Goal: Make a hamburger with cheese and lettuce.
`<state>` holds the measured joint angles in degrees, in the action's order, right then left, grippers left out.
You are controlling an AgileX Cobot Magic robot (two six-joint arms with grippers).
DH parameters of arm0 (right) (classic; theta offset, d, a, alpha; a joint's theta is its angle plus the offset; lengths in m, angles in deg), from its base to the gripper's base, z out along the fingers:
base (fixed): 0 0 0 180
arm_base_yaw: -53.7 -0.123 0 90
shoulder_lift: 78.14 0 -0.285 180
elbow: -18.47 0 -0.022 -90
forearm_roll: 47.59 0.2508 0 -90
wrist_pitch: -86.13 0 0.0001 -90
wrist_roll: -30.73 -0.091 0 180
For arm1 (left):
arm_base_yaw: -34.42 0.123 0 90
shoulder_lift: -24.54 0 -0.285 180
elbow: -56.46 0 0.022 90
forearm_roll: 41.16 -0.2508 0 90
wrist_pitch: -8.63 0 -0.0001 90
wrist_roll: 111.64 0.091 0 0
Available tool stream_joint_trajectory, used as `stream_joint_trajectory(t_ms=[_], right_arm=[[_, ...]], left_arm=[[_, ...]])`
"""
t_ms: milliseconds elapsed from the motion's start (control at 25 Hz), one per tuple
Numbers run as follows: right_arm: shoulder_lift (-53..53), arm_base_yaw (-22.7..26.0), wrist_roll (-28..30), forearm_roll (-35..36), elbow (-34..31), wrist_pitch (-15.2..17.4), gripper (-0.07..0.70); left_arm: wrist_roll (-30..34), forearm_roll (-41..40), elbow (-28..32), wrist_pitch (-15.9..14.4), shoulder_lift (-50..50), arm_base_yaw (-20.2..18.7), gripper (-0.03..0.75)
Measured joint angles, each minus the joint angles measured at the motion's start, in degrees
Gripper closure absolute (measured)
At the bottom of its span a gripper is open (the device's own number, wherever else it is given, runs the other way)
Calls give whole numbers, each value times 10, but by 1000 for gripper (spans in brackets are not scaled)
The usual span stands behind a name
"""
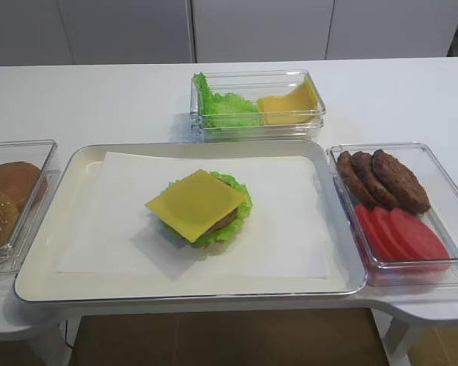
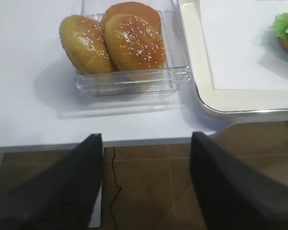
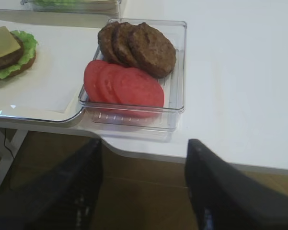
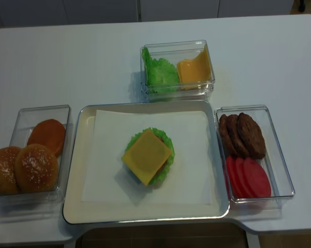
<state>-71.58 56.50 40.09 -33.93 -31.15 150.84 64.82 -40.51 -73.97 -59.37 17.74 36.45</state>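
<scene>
The hamburger point(image 1: 227, 219) sits in the middle of the white tray point(image 1: 84, 164): a brown patty on a ruffled green lettuce leaf point(image 1: 237, 194), with a square yellow cheese slice point(image 1: 196, 203) lying on top. It shows from above point(image 4: 147, 156) and at the edge of the right wrist view point(image 3: 9, 53). My right gripper point(image 3: 143, 184) is open and empty, below the table's front edge near the patty box. My left gripper point(image 2: 146, 184) is open and empty, below the table edge in front of the bun box. Neither gripper shows in the high views.
A clear box of buns point(image 4: 35, 157) stands left of the tray. A clear box with spare lettuce point(image 4: 160, 72) and cheese slices point(image 4: 194, 68) stands behind it. A clear box with dark patties point(image 4: 242, 135) and tomato slices point(image 4: 248, 176) stands on the right.
</scene>
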Motion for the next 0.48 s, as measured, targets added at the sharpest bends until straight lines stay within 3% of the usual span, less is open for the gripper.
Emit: stream_joint_trajectory(t_ms=[480], right_arm=[[0,0,-1,-2,0,0,248]], left_arm=[[0,0,0,0,0,0,285]])
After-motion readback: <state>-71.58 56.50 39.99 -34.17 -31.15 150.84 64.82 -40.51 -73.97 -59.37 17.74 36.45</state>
